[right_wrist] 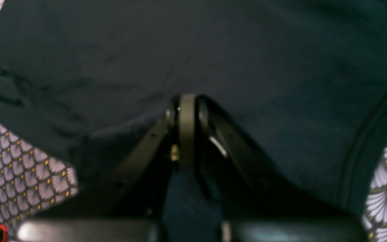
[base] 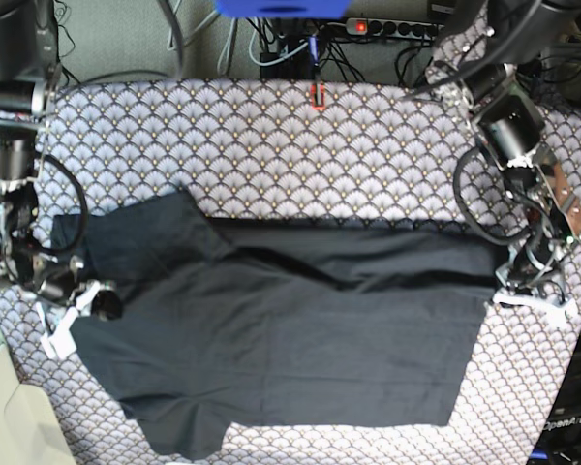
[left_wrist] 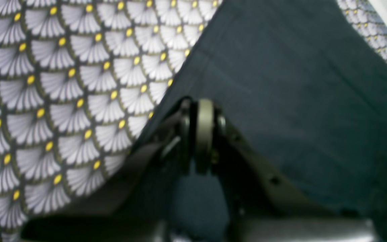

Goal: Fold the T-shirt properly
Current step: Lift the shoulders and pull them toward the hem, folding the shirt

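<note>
The black T-shirt [base: 300, 349] lies spread on the tablecloth, its sleeves toward the base view's left and its hem toward the right. A long fold ridge runs along its far side. My left gripper [base: 502, 281] is shut on the far corner of the hem; in its wrist view the closed gripper [left_wrist: 203, 134] pinches dark cloth [left_wrist: 297, 101]. At the shirt's left end, between the two sleeves, my right gripper [base: 95, 302] is also shut on it. Its wrist view shows the closed gripper [right_wrist: 186, 131] with T-shirt [right_wrist: 213, 50] fabric bunched around it.
A grey scallop-print tablecloth [base: 271, 145] covers the table. A power strip and cables [base: 397, 27] lie beyond the far edge. A small red marker [base: 318, 97] sits at the far middle. Both arms reach in from beyond the far edge.
</note>
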You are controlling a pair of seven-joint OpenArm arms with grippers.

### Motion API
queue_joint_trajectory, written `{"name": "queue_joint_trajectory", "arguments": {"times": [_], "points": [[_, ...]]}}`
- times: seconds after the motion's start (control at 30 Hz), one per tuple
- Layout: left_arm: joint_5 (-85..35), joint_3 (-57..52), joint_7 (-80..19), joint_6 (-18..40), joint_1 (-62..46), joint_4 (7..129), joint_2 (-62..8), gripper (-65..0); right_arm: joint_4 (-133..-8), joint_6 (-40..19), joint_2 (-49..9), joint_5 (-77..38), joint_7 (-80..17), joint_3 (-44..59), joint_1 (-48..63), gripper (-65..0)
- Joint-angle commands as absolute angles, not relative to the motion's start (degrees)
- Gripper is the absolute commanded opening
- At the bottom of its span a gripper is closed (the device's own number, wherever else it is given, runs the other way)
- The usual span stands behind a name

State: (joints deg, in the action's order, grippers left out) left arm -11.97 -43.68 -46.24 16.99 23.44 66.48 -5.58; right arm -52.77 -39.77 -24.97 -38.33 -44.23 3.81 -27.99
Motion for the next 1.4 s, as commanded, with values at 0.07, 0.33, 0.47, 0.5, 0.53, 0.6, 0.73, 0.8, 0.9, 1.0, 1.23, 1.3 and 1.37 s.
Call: {"name": "queue_joint_trajectory", "arguments": {"times": [0.07,0.33,0.47,0.5,0.53,0.6,0.73,0.8,0.9,1.0,1.23,1.3,1.37], "points": [[-12.8,-42.3,-44.8,17.5,25.5,67.4,-6.3,-65.0,-51.6,-40.0,-26.3,-36.4,-41.3,3.7,-31.9,-65.0],[-12.8,-35.4,-38.6,17.5,25.4,65.4,-6.4,-65.0,-51.3,-40.0,-25.4,-28.4,-39.3,4.1,-34.1,-65.0],[-12.8,-35.6,-38.1,17.5,26.3,62.5,-7.3,-65.0,-51.3,-40.0,-24.3,-25.8,-37.6,4.1,-34.6,-65.0],[-12.8,-35.6,-38.1,17.5,26.4,62.0,-7.6,-65.0,-51.3,-40.0,-24.3,-25.5,-37.5,3.9,-34.9,-65.0],[-12.8,-35.6,-38.1,17.5,26.4,61.5,-7.6,-65.0,-51.2,-40.0,-24.2,-25.5,-37.4,3.8,-35.6,-65.0],[-12.8,-35.6,-38.0,17.5,26.5,61.0,-8.2,-65.0,-50.1,-40.0,-24.2,-25.5,-37.3,3.8,-36.1,-65.0],[-12.9,-35.6,-37.9,17.5,26.6,60.9,-8.8,-65.0,-44.6,-40.0,-24.2,-25.5,-35.1,3.7,-39.0,-65.0],[-12.9,-35.6,-37.9,17.5,27.4,60.9,-8.9,-65.0,-41.5,-40.0,-24.2,-25.5,-33.5,3.6,-40.7,-65.0],[-12.8,-35.6,-37.9,17.5,28.0,60.9,-8.9,-65.0,-38.9,-40.0,-24.4,-25.5,-32.1,3.5,-41.9,-65.0],[-12.8,-35.6,-37.9,17.5,28.2,60.9,-8.9,-65.0,-37.4,-40.0,-24.5,-25.5,-31.5,1.5,-43.1,-65.0],[-12.8,-35.6,-37.9,17.5,27.8,60.9,-8.9,-65.0,-37.3,-40.0,-24.5,-25.5,-33.3,0.3,-40.8,-65.0],[-12.8,-35.6,-37.9,17.5,27.3,60.4,-8.9,-65.0,-38.6,-40.0,-24.5,-25.5,-33.5,0.0,-38.9,-65.0],[-12.8,-35.6,-37.9,17.5,26.9,59.1,-8.9,-65.0,-40.7,-40.0,-24.5,-25.5,-33.5,-0.8,-37.1,-65.0]]}}
